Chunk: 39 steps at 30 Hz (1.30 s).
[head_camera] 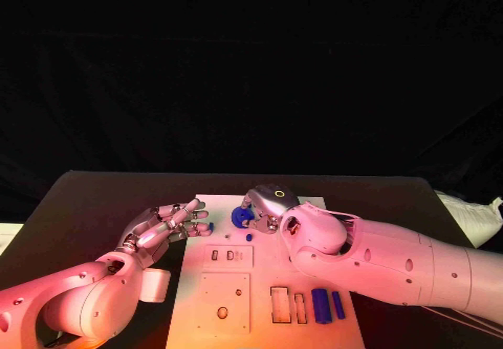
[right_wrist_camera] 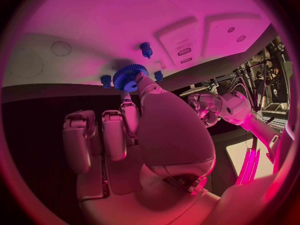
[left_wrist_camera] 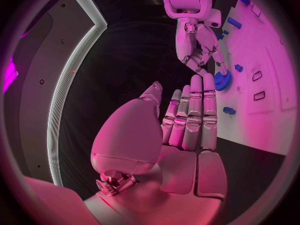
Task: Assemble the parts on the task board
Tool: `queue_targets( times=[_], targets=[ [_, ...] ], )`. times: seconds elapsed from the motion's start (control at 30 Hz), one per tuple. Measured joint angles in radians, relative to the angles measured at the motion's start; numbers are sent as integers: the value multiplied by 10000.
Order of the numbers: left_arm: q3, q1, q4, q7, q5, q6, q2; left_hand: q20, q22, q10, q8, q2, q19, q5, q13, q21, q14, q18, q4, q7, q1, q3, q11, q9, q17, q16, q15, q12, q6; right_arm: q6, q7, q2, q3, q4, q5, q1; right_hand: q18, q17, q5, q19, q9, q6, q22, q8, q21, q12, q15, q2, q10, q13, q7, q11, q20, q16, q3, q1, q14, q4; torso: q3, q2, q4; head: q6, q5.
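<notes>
The white board (head_camera: pixel 225 291) lies mid-table (head_camera: pixel 94 196). The right robot hand (head_camera: pixel 267 207) grasps a blue gear (right_wrist_camera: pixel 130 76) at the board's far end. The left robot hand (head_camera: pixel 168 225) hovers beside the board, released, fingers extended. Two blue bars (head_camera: pixel 327 304) lie near the board's front edge.

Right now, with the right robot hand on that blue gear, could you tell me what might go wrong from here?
1. The right robot hand touches the blue toothed plastic gear with its fingertips alone, so the gear could slip or tilt.
2. A small blue peg lies loose on the white task board beside that hand and might be knocked away.
3. The open left robot hand hovers close and could collide with the right one.
</notes>
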Motion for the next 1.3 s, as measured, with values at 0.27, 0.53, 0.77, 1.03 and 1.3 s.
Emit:
queue_targets(
  times=[0.27,0.53,0.77,1.03,1.3],
  targets=[
    [0,0,1,-6,0,6,-6,0,8,0,0,0,0,0,0,0,0,-1,0,0,0,0,0,0,-1,0,0,0,0,67,-102,89,0,-167,-97,-4,1,-1,-39,0,0,0,-1,-2,0,-50,1,0,0,0,0,-1,1,0,57,-1,0,18,10,0,-10,7,11],
    [0,1,2,-19,0,22,-11,0,7,0,0,0,0,0,0,0,0,0,0,0,0,0,0,0,-1,0,0,0,0,24,-267,164,6,-291,-230,3,1,7,-127,0,1,-2,-2,-236,0,-232,2,-56,62,9,-6,-63,1,0,95,-378,1,132,14,1,-15,15,12],
    [0,1,2,-29,0,43,-12,0,7,-36,-45,0,0,0,0,0,0,-1,0,0,0,0,37,0,19,-39,0,0,0,-65,-438,255,-20,-434,-290,-25,2,7,-527,-5,20,-471,-3,-309,0,-600,101,-158,81,9,75,-80,18,0,80,-795,-11,360,14,2,-10,21,-17],
    [0,1,2,-42,0,60,-19,0,6,-37,-46,0,0,0,0,-1,0,-1,0,0,0,1,37,0,19,-39,0,0,0,-96,-505,281,-23,-469,-291,-35,2,5,-807,-1,-113,-1033,-3,-293,0,-931,222,-568,-92,-216,173,92,150,0,-17,-1198,-4,650,12,2,-12,23,-12],
    [0,1,3,-54,0,67,-28,0,5,-37,-46,0,0,0,0,-1,0,0,0,0,0,0,37,0,18,-39,0,0,0,-79,-504,278,-22,-466,-205,-35,3,4,-849,-1,-113,-1050,-4,-293,0,-931,236,-726,-92,-162,190,92,150,0,11,-1499,-19,678,12,2,-12,30,-6]
  ],
)
